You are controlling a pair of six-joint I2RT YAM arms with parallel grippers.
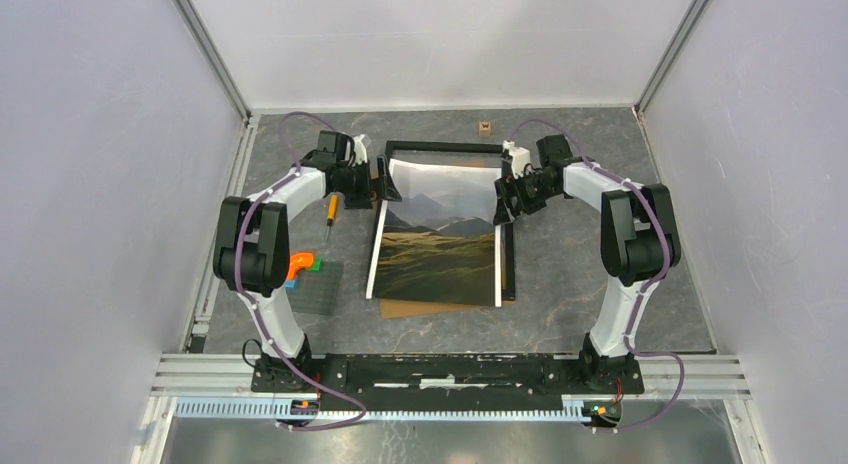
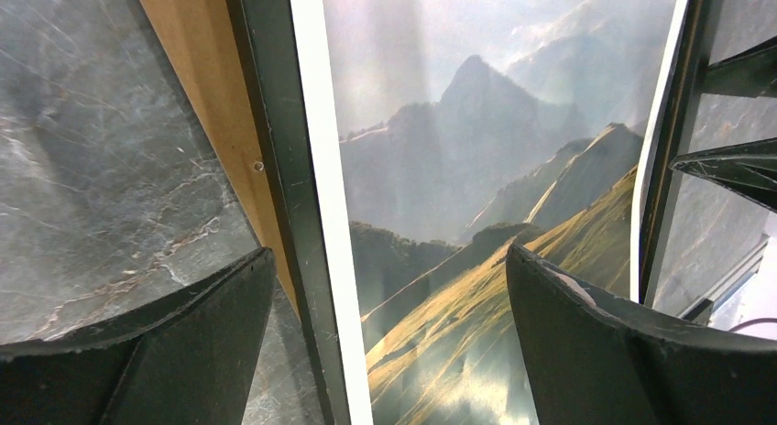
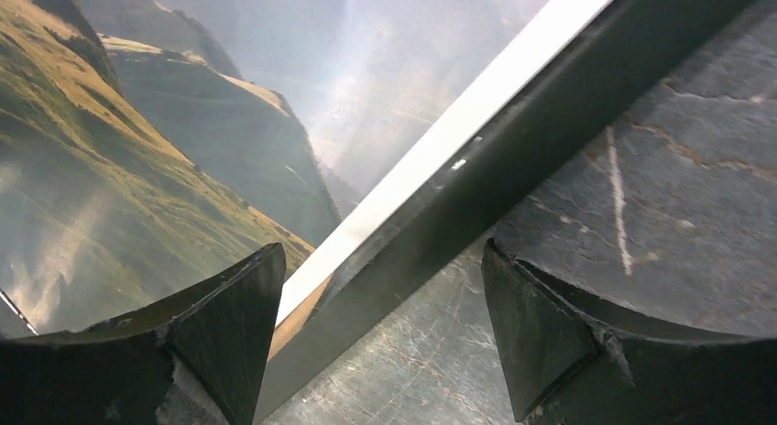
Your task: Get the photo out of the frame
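Top view: photo (image 1: 437, 234) mid-table, lying askew over frame (image 1: 440, 145), brown backing showing past its near end. Left end effector (image 1: 386, 184) at photo's far left edge, right end effector (image 1: 503, 199) at its far right edge. Orange screwdriver (image 1: 330, 209) and grey baseplate (image 1: 318, 287) toward table's left edge.

Left wrist: fingers (image 2: 183, 352) spread wide, released, straddling photo's white margin and black frame border.

Right wrist: fingers (image 3: 220, 333) likewise apart, gripping nothing, white margin and black border between them.

Both arms fwd, elbows outward; L gripper (image 1: 385, 184), R gripper (image 1: 503, 199) w/ jaws spread.
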